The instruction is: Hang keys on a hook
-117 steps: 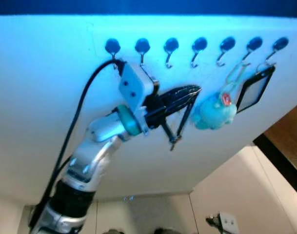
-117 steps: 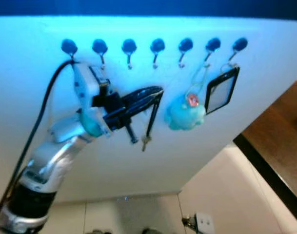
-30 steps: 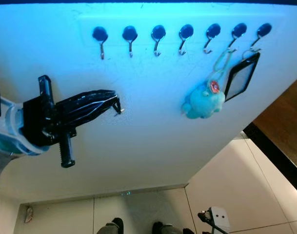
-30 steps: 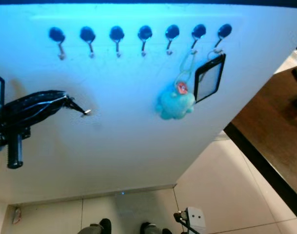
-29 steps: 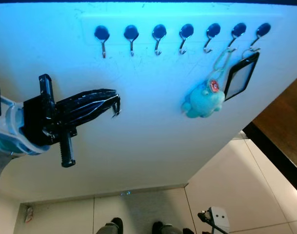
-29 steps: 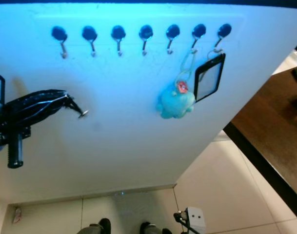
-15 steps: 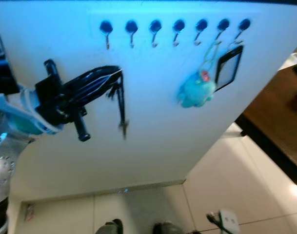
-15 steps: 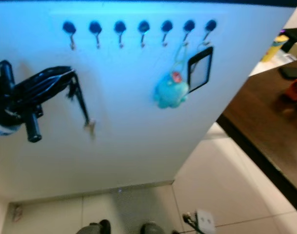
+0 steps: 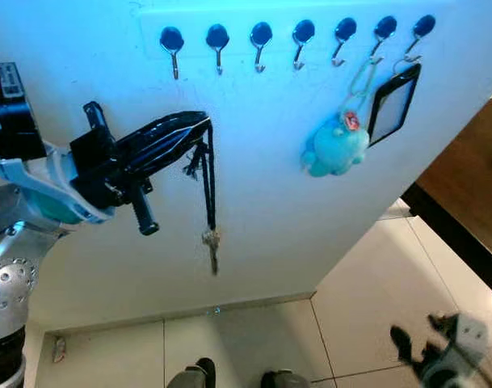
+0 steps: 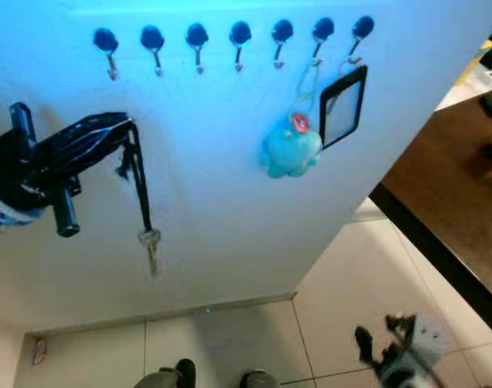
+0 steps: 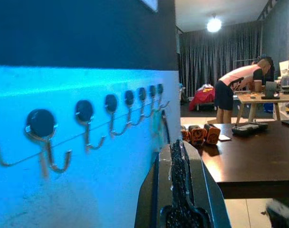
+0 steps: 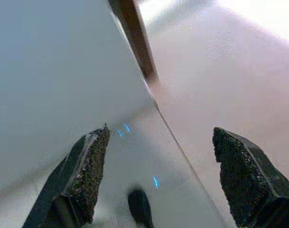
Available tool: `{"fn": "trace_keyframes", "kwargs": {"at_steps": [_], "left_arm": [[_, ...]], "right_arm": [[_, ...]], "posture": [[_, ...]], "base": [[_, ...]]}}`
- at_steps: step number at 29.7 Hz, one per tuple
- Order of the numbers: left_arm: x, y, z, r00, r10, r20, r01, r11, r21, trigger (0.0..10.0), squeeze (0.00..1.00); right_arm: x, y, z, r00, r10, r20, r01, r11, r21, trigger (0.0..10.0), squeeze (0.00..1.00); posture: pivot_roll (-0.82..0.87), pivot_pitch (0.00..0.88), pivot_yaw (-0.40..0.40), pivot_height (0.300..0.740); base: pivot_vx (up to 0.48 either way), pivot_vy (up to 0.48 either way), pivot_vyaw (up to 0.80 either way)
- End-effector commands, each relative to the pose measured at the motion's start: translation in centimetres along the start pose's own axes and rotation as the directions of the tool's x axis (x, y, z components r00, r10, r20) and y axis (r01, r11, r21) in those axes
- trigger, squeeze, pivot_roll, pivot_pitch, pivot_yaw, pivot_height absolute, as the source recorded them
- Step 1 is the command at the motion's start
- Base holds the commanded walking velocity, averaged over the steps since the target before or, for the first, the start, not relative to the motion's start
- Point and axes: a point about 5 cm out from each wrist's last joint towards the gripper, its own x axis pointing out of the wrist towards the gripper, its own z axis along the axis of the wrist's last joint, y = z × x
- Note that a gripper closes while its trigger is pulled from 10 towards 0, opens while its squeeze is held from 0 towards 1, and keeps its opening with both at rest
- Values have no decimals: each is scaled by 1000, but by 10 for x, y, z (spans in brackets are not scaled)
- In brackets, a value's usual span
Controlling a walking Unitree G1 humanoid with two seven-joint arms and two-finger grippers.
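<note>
White wall in front of me, lit bluish, with a row of seven black-capped hooks along its top edge. So the hanging part isn't done yet, as far as I can judge. My left gripper has its fingers pinched together on the keys, below the second and third hooks from the wall's left end, not on either. The thing itself is a black strap dangling straight down from my fingertips with a small metal key at the bottom, close against the wall. The two hooks at the right end already carry a teal plush toy and a card holder; the other five look free. My right gripper is moving, spread wide.
</note>
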Motion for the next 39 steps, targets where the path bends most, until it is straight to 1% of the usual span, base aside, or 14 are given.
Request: {"fn": "trace_keyframes", "kwargs": {"at_steps": [1, 3, 6, 8, 10, 12, 15, 19, 24, 26, 28, 30, 32, 39], "left_arm": [[1, -1, 1, 1000, -20, 4, 20, 1000, 10, 10000, 0], [0, -2, 2, 999, -34, 0, 34, 999, 12, 10000, 0], [0, -3, 2, 999, -39, -4, 39, 999, 13, 10000, 0], [-1, -4, 3, 999, -50, -10, 50, 999, 13, 10000, 0], [-1, -5, 3, 998, -54, -12, 54, 998, 14, 10000, 0], [-1, -5, 3, 998, -54, -12, 54, 998, 14, 10000, 0], [-1, -7, 4, 997, -72, -14, 72, 997, 15, 10000, 0], [0, -9, 4, 996, -85, -14, 85, 996, 16, 10000, 0], [1, -9, 5, 996, -93, -15, 93, 995, 19, 10000, 0], [2, -12, 8, 991, -129, -24, 129, 991, 29, 10000, 0], [2, -12, 8, 991, -129, -24, 129, 991, 29, 10000, 0], [5, -15, 9, 987, -156, -42, 158, 987, 40, 10000, 0], [8, -17, 9, 984, -170, -48, 172, 984, 45, 10000, 0], [13, -18, 11, 982, -183, -49, 185, 981, 58, 10000, 0]], "right_arm": [[0, 3, 10, 992, 126, 27, -125, 992, -28, 10000, 0], [1, 17, 30, 929, 369, 35, -365, 927, -88, 10000, 0], [0, 23, 35, 889, 458, 20, -453, 885, -110, 10000, 0], [-11, 42, 44, 755, 654, -51, -653, 741, -157, 10000, 0], [-17, 50, 47, 693, 716, -80, -718, 677, -161, 10000, 0], [-17, 50, 47, 693, 716, -80, -718, 677, -161, 10000, 0], [-30, 69, 55, 555, 823, -119, -829, 534, -168, 10000, 0], [-37, 88, 71, 447, 890, -93, -885, 425, -189, 10000, 0], [-39, 102, 84, 390, 919, -48, -903, 372, -217, 10000, 0], [-49, 146, 111, 208, 977, 41, -942, 211, -261, 10000, 0], [-49, 146, 111, 208, 977, 41, -942, 211, -261, 10000, 0], [-59, 190, 116, 42, 999, -3, -958, 39, -285, 10000, 0], [-63, 214, 117, -50, 998, -24, -954, -55, -295, 10000, 0], [-64, 251, 132, -144, 989, 23, -924, -127, -361, 10000, 0]], "posture": [[-27, 104, 53, 740], [-24, 104, 52, 740], [-23, 104, 52, 740], [-21, 103, 50, 740], [-21, 103, 50, 740], [-21, 103, 50, 740], [-20, 101, 47, 740], [-20, 98, 48, 740], [-18, 95, 48, 740], [-15, 93, 49, 740], [-15, 93, 49, 740], [-13, 95, 53, 740], [-11, 97, 54, 740], [4, 99, 52, 740]], "base": [[0, 0, 0], [0, 0, 0], [0, 0, 0], [0, 0, 0], [0, 0, 0], [0, 0, 0], [0, 0, 0], [0, 0, 0], [0, 0, 0], [0, 0, 0], [0, 0, 0], [0, 0, 0], [0, 0, 0], [0, 0, 0]]}}
